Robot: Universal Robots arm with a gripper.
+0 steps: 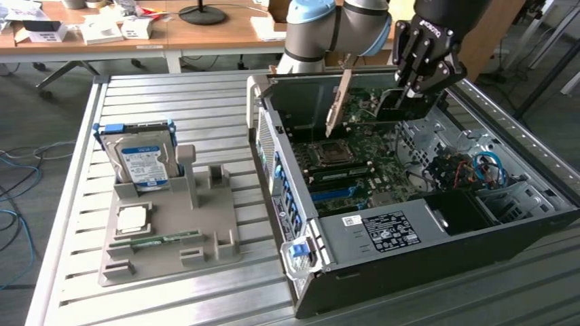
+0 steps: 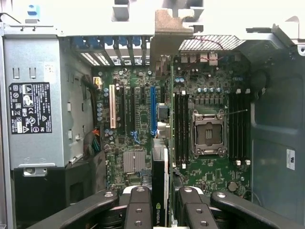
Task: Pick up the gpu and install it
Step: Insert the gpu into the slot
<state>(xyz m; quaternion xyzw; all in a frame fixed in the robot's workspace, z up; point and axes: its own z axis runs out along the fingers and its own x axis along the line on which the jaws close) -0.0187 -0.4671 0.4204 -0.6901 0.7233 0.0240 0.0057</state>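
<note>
Fingers [image 2: 138, 210] pinch gpu [image 2: 160, 181] between them, edge-on over motherboard [image 2: 209, 90].

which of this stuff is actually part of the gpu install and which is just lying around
Part of the job:
gpu, gripped in the pincer
open computer case
motherboard

Just lying about:
hard drive
memory stick
grey parts holder
cables on the floor

gpu [image 1: 397, 109] is a thin dark card with a silver bracket [image 1: 339, 102] on its 9 o'clock end, held up on edge, roughly 1 o'clock in the exterior view
</note>
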